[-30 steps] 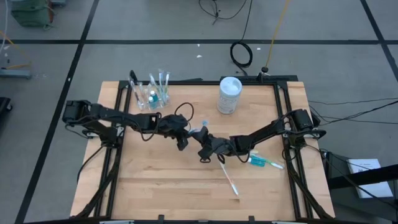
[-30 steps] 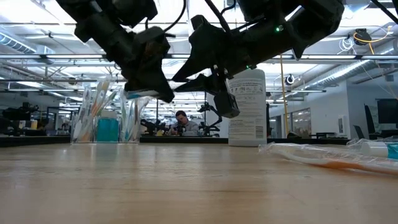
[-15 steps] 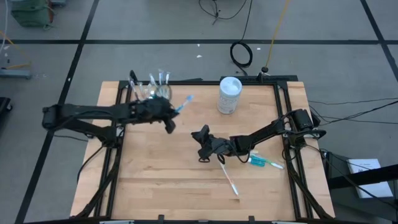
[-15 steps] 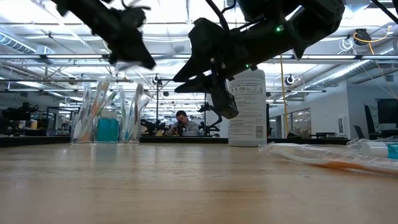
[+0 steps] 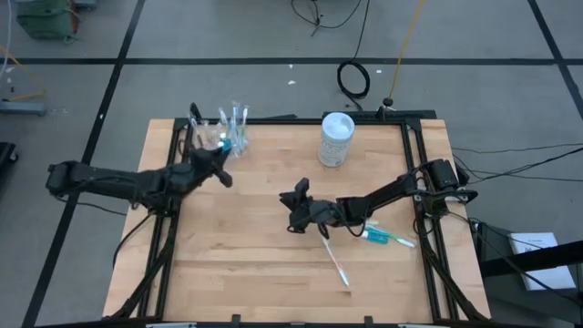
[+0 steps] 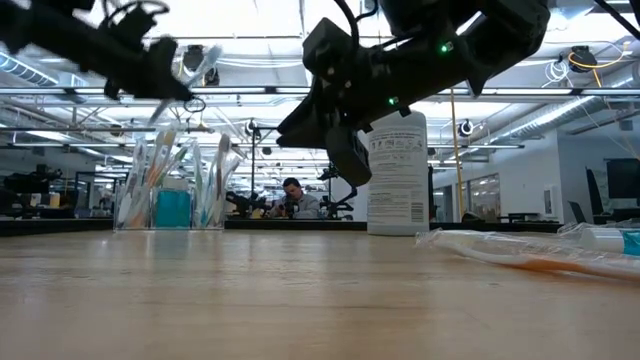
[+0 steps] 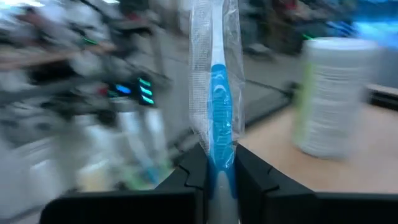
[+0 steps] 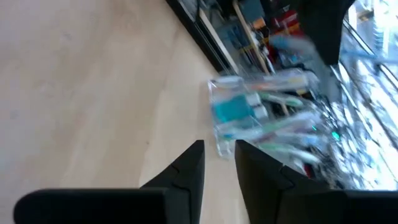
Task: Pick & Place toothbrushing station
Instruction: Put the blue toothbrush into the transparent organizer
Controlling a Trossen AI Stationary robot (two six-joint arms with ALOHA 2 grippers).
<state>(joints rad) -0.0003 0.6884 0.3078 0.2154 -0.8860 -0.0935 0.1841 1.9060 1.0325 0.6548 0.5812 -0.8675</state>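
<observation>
Wrapped toothbrush (image 7: pixel 217 118) is pinched in the left gripper (image 7: pixel 217 167) beside the cup (image 5: pixel 221 138).

White cylindrical container (image 5: pixel 336 138) stands upright on the table (image 5: pixel 237 264)

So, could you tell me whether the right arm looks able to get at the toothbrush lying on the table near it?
Probably yes: the right claw hovers empty near the loose toothbrush, with only bare table between them.

Room around my bench (image 5: pixel 228 246): grey floor (image 5: pixel 228 32) crossed by dark lines, ceiling strip lights (image 6: pixel 250 75), a seated person (image 6: pixel 293 197) beyond my jaws.
</observation>
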